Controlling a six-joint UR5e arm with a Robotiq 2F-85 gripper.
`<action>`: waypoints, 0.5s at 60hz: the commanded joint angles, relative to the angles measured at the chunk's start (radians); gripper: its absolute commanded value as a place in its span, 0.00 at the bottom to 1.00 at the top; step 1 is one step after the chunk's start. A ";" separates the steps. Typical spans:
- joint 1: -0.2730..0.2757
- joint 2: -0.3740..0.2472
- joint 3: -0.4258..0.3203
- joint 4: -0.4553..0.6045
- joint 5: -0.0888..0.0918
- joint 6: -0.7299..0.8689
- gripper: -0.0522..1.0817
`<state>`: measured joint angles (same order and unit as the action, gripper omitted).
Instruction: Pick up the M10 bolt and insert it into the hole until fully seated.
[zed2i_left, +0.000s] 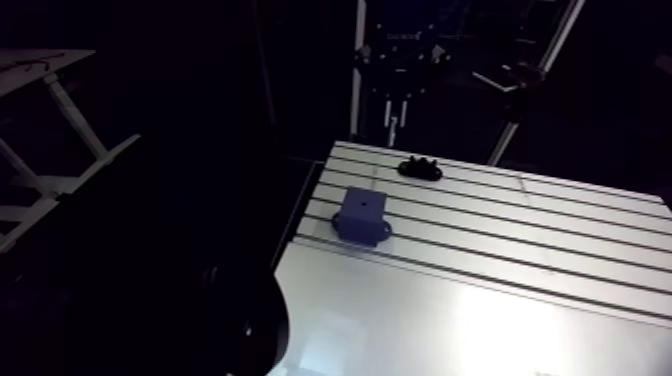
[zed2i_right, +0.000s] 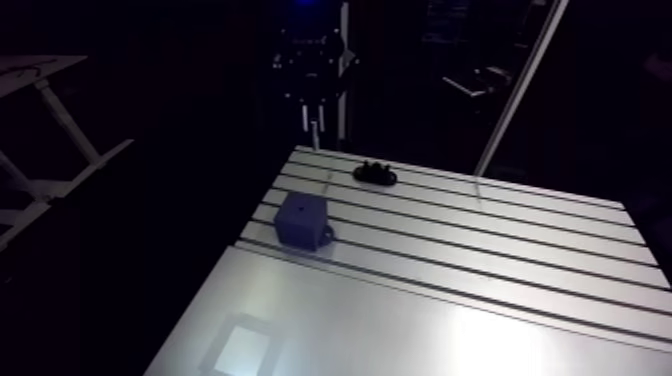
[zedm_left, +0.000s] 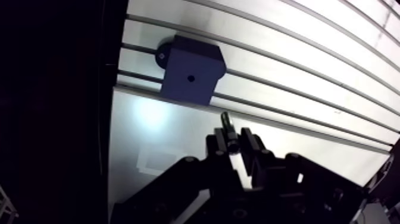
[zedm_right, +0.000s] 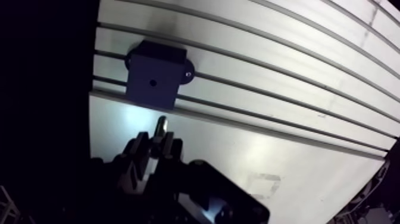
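1. The gripper (zedm_left: 234, 143) is clamped on the M10 bolt (zedm_left: 227, 123). Its two fingers pinch one end, so the shank juts out free ahead of them, ready to go in tip first.
2. The blue block (zedm_left: 190, 70) sits on the slotted table (zed2i_left: 560, 230) near its left edge. It has a mounting ear on either side, probably fastened into the slots so the block will not shift when pushed on.
3. Its hole (zedm_left: 190, 78) opens in the middle of the top face. In the wrist view the hole lies ahead of the bolt's tip and well apart from it, so the bolt hangs in the air and is not yet over the hole.
4. I judge this to be the carry toward the block. The next move calls for lining the shank up over the hole and coming down straight.
5. A small black part (zed2i_left: 420, 168) lies farther back on the table, clear of that path.
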<state>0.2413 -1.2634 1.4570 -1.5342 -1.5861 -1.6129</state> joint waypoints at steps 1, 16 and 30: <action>0.027 -0.010 0.035 -0.005 -0.012 0.007 1.00; 0.041 -0.009 0.059 -0.024 -0.012 0.006 1.00; 0.043 0.015 0.069 -0.043 -0.040 0.012 1.00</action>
<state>0.2802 -1.2677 1.5175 -1.5630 -1.6040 -1.6062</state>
